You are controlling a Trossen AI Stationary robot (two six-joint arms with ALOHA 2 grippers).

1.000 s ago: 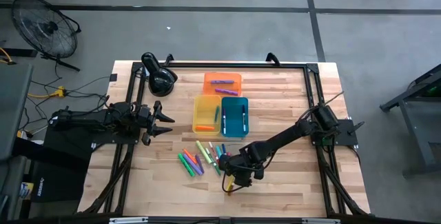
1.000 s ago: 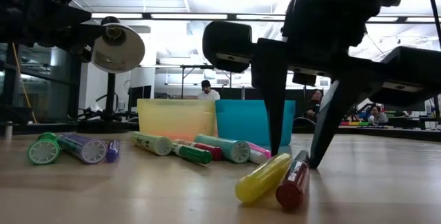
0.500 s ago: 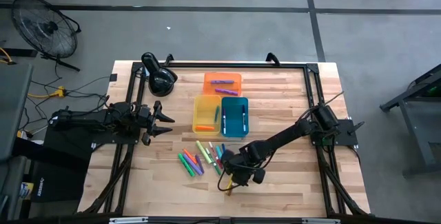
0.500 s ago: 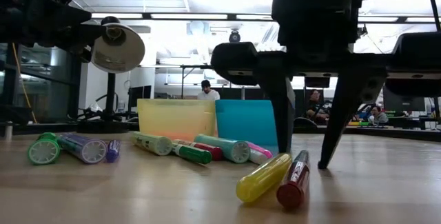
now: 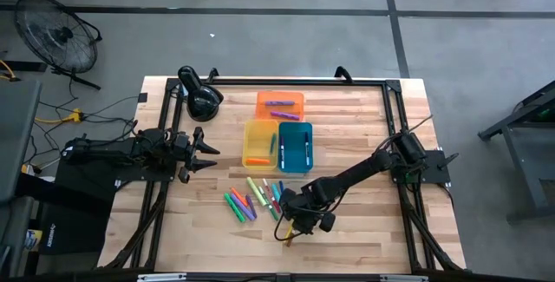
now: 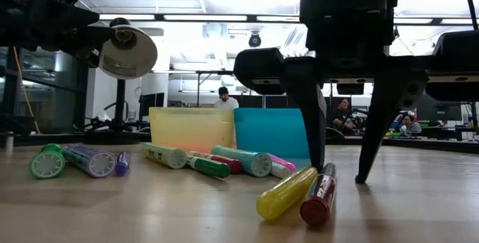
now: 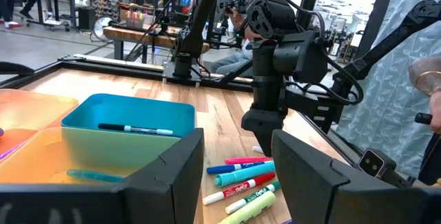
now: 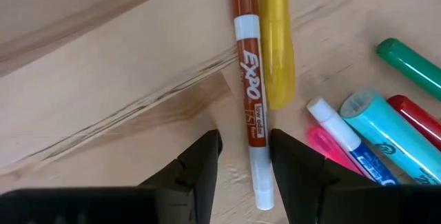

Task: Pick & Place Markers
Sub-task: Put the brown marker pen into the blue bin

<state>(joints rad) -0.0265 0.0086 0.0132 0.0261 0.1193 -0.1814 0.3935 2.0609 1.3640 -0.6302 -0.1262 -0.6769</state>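
The right tool (image 6: 340, 176) is lowered to the pale wooden table (image 5: 364, 143) near its front, its two dark fingers (image 8: 200, 162) held apart and straddling the white end of a brown-red dry-erase marker (image 8: 249, 107); nothing is clenched between them. The marker lies flat, its long axis running straight out from between the fingers, the white end nearest the tool. "EXPO" is printed in white along its brown-red barrel; the smaller lines under it cannot be read. A yellow capped marker (image 8: 275, 41) lies just beside it, parallel and touching or nearly so. To one side, a pink marker (image 8: 329, 151), a white-and-blue marker (image 8: 348, 145), a fat teal marker (image 8: 386, 141), a red marker (image 8: 413, 117) and a green marker (image 8: 413, 65) are fanned out at a slant.

Farther along the table a loose heap of coloured markers (image 5: 247, 202) is spread before three translucent rectangular plastic trays: yellow (image 5: 246, 143), blue (image 5: 308, 147) and orange (image 5: 299, 98). A black-and-white pen (image 7: 134, 129) is seen lying in the blue tray.

The left tool (image 5: 206, 152) is held open above the table's left edge, well apart from the markers.
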